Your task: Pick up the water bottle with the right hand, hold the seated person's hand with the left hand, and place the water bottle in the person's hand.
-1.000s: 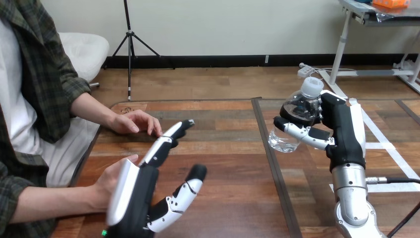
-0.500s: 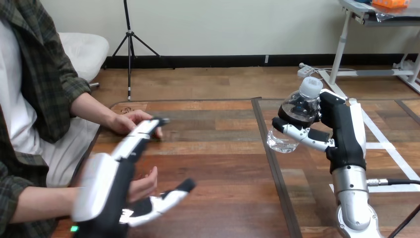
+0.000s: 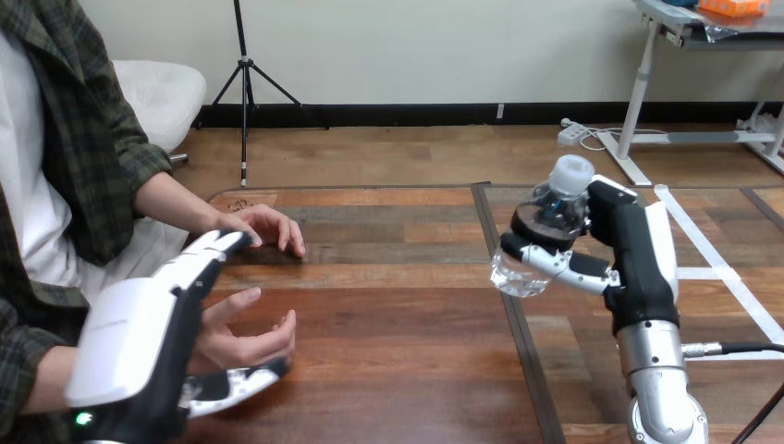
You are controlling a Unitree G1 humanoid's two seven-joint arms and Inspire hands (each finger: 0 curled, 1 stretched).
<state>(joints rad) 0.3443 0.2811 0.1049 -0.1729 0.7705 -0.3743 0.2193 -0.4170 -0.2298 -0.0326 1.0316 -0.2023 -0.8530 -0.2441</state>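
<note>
A clear water bottle (image 3: pixel 539 233) with a white cap hangs tilted above the table's right half, and my right hand (image 3: pixel 638 250) is shut on it, fingers wrapped round its body. At the lower left, my left hand (image 3: pixel 129 342) is open beside the person's near hand (image 3: pixel 245 333), which is on its side, thumb up, with loosely curled fingers. My left fingers (image 3: pixel 214 248) stretch straight along its far side and my thumb (image 3: pixel 236 384) lies under it. I cannot tell whether they touch. The bottle is well to the right of that hand.
The person's other hand (image 3: pixel 263 227) rests arched on the wooden table (image 3: pixel 398 305) near its far left corner. A dark seam (image 3: pixel 510 314) runs front to back through the table's middle. White tape strips (image 3: pixel 730 277) cross the right end.
My left hand has swung left and down to flank the person's near hand, which has come out from behind it, palm sideways. My right hand has shifted the bottle slightly left and kept its tilt.
</note>
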